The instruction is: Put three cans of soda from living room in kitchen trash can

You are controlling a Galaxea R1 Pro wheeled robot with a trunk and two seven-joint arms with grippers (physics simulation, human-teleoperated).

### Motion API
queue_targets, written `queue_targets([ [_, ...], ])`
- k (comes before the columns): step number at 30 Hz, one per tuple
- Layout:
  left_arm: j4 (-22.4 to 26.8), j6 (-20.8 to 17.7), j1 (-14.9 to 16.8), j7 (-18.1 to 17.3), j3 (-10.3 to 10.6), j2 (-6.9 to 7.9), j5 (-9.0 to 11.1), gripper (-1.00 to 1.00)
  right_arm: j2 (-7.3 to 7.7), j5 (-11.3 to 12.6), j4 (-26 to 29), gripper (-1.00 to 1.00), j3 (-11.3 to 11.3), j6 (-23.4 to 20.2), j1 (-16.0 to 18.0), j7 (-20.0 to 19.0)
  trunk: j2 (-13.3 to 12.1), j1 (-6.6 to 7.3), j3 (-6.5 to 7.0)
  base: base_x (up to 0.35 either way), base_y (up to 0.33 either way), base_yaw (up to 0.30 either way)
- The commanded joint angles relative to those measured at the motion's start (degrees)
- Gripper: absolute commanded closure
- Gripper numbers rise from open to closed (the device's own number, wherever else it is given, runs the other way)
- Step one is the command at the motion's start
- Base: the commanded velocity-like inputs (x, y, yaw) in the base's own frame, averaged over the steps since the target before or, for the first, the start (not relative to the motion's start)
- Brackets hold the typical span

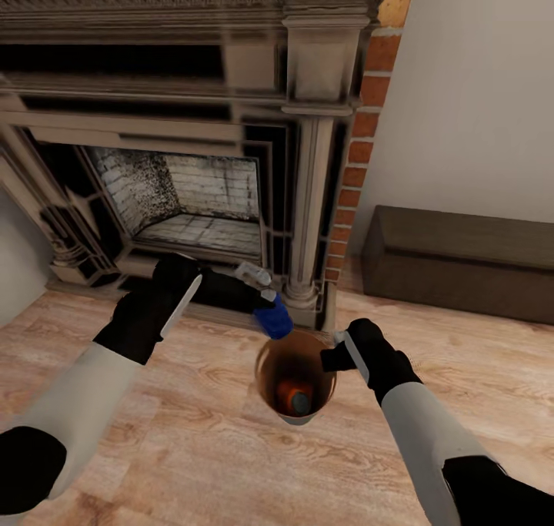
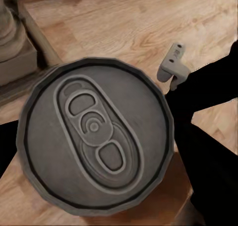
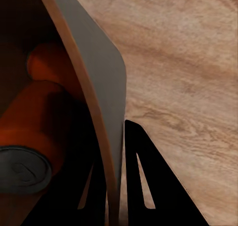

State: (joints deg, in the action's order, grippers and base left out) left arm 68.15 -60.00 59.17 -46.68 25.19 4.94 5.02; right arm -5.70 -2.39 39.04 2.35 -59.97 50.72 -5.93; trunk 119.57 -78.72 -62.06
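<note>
The right gripper (image 1: 338, 346) is clamped on the rim of the small round tapered bucket, pale grey outside and coppery brown inside (image 1: 267, 364), on the light wood plank floor (image 1: 192, 433). Two orange, silver-topped soda cans lie inside. Just beyond the rim, the left gripper (image 1: 258, 276) grips a blue soda can (image 1: 273, 316), tilted above the bucket. Behind stands the grey-framed brick fireplace (image 1: 308, 125).
</note>
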Motion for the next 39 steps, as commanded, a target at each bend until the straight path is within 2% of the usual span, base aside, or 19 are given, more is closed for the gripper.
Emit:
queue_targets([
  [1, -0.09, 0.0, 0.0, 0.08, 0.39, -0.43, -0.45, 1.0, -0.21, 0.97, -0.06, 1.0, -0.08, -0.03, 0.05, -0.39, 0.0, 0.01, 0.01, 0.0, 0.0, 0.0],
  [4, -2.01, 2.33, -0.02, 0.34, 2.25, -2.22, -0.66, 1.0, -1.24, 0.98, -0.35, 1.0, -0.08, -0.03, 0.15, -0.4, 0.0, 0.01, 0.01, 0.0, 0.0, 0.0],
  [6, -4.14, 3.77, -0.02, 0.44, 2.97, -2.69, -0.77, 1.0, -1.58, 0.98, -0.43, 1.0, -0.12, -0.03, 0.2, -0.35, 0.0, 0.01, 0.01, 0.0, 0.0, 0.0],
  [8, -6.48, 5.43, -0.02, 0.72, 3.68, -2.93, -0.83, 1.0, -1.76, 0.98, -0.44, 1.0, -0.13, -0.03, 0.25, -0.36, 0.0, 0.01, 0.01, 0.0, 0.0, 0.0],
  [12, -14.71, 12.26, -0.02, 1.55, 6.59, -3.19, -0.84, 1.0, -2.21, 0.98, -0.5, 1.0, -0.18, -0.03, 1.16, -0.37, 0.0, 0.01, 0.01, 0.0, 0.0, 0.0],
  [15, -19.11, 16.02, -0.02, 1.71, 8.16, -3.4, -0.75, 1.0, -2.37, 0.98, -0.54, 1.0, -0.2, -0.03, 1.92, -0.33, 0.0, 0.01, 0.01, 0.0, 0.0, 0.0],
  [19, -23.41, 19.94, -0.02, 2.78, 9.15, -3.57, -0.78, 1.0, -2.73, 0.98, -0.65, 1.0, -0.23, -0.03, 2.59, -0.31, 0.0, 0.01, 0.01, 0.0, 0.0, 0.0],
  [21, -25.76, 22.09, -0.05, 3.42, 9.58, -4.2, -0.76, 1.0, -3.21, 0.98, -0.85, 1.0, -0.23, -0.03, 3.05, -0.32, 0.0, 0.01, 0.01, 0.0, 0.0, 0.0],
  [25, -28.48, 24.51, -0.06, 4.12, 9.96, -5.5, -0.66, 1.0, -3.79, 0.98, -1.0, 1.0, -0.24, -0.03, 3.37, -0.36, 0.0, 0.01, 0.01, 0.0, 0.0, 0.0],
  [29, -29.89, 26.45, -0.1, 8.32, 10.36, -6.75, -0.63, 1.0, -4.3, 1.03, -1.05, 1.0, -0.35, -0.03, 3.73, -0.42, 0.0, 0.01, 0.01, 0.0, 0.0, 0.0],
  [39, -30.32, 28.64, -0.13, 12.13, 10.67, -7.23, -0.64, 1.0, -4.3, 1.07, -1.07, 1.0, -0.41, -0.03, 3.78, -0.48, 0.0, 0.01, 0.01, 0.0, 0.0, 0.0],
])
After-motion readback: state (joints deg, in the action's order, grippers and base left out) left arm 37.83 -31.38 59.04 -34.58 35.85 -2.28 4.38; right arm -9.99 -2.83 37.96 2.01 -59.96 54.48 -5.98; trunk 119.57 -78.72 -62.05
